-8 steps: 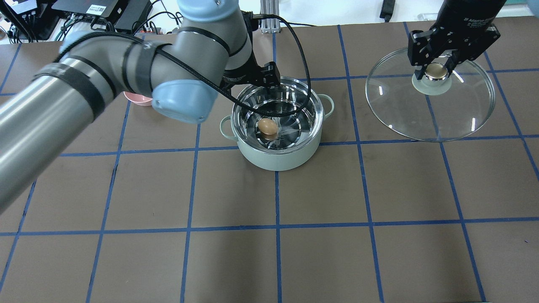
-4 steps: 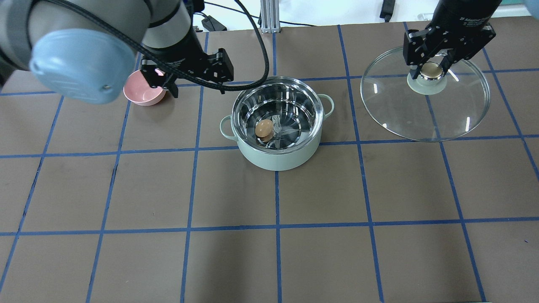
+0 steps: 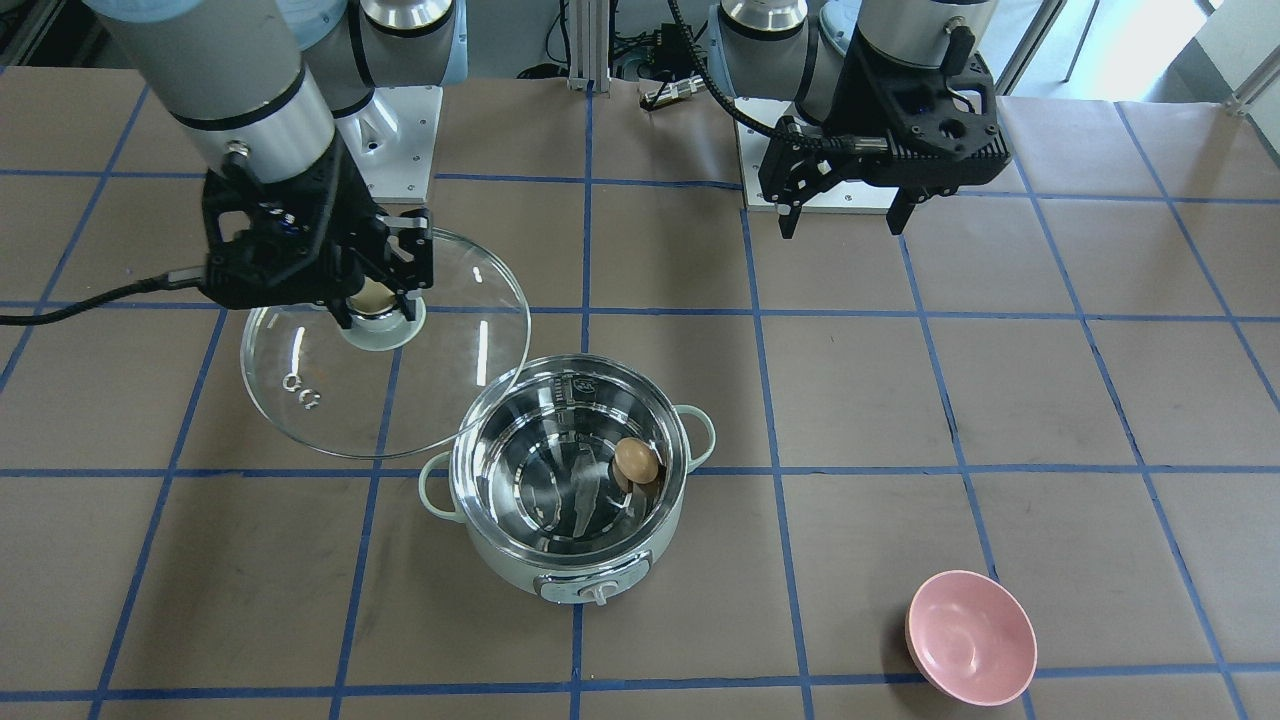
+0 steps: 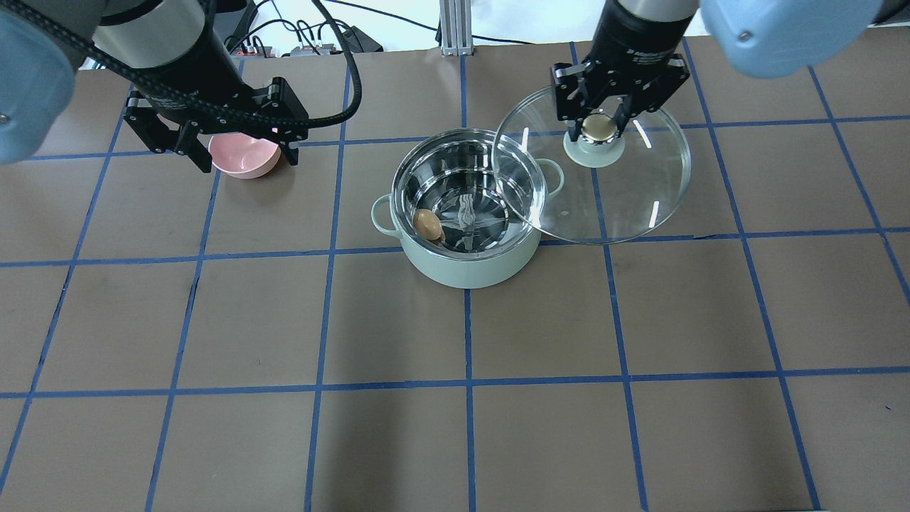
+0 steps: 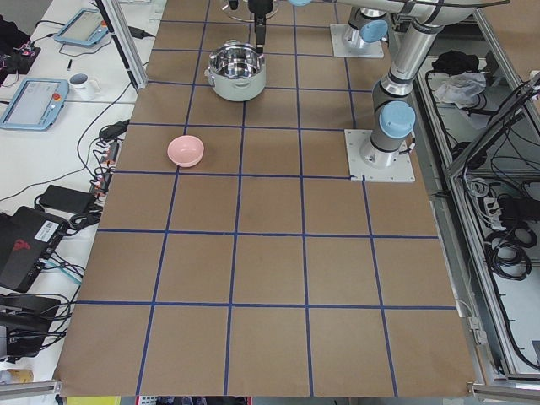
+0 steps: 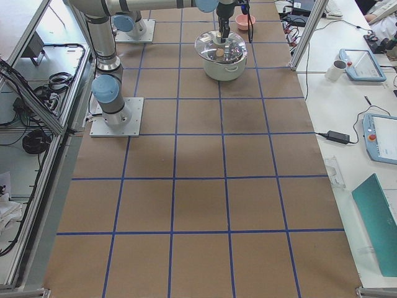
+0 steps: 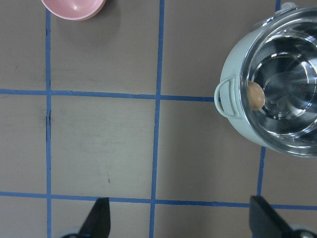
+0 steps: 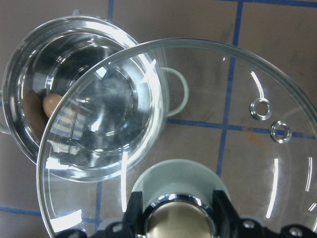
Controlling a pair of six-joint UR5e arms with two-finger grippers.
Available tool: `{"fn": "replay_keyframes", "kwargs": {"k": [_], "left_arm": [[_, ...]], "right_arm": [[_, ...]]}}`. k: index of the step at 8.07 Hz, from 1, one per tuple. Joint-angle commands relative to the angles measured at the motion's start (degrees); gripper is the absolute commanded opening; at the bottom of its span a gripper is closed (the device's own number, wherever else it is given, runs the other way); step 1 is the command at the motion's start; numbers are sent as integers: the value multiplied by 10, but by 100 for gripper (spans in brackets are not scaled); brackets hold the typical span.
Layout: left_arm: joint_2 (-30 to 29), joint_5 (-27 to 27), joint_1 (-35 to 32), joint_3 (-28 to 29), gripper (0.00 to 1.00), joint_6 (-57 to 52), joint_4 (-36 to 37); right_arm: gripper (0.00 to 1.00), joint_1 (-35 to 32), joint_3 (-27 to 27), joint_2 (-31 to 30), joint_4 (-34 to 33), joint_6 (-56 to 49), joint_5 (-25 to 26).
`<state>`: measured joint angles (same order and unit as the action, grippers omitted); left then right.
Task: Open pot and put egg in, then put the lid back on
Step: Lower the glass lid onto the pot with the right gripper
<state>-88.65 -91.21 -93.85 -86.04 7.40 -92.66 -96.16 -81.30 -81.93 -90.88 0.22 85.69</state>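
Note:
The mint-green pot (image 4: pixel 469 274) stands open near the table's middle. The brown egg (image 4: pixel 427 224) lies inside it at its left side; it also shows in the front view (image 3: pixel 636 461) and the left wrist view (image 7: pixel 254 95). My right gripper (image 4: pixel 599 126) is shut on the beige knob of the glass lid (image 4: pixel 640 185). It holds the lid in the air, and the lid's left edge overlaps the pot's right rim. My left gripper (image 4: pixel 242 153) is open and empty, left of the pot and high in front of the pink bowl.
A small pink bowl (image 4: pixel 245 158) sits on the table left of the pot, behind my left gripper. The brown table surface with blue grid tape (image 4: pixel 469 384) extends in front of the pot.
My right gripper has carried the lid leftward, from well right of the pot to overlapping its rim. My left arm has drawn back from the pot to high in front of the pink bowl. The egg rolled left inside the pot.

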Motion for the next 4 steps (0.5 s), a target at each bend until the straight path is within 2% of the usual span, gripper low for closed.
{"fn": "replay_keyframes", "kwargs": {"k": [1,4], "left_arm": [[1,26,35,2,100,-25,1],[1,26,32,-3,100,-34,2]], "right_arm": [[0,-68,2,54,-73,68,-6],[0,-77,12,79,-89,79,-7]]}}
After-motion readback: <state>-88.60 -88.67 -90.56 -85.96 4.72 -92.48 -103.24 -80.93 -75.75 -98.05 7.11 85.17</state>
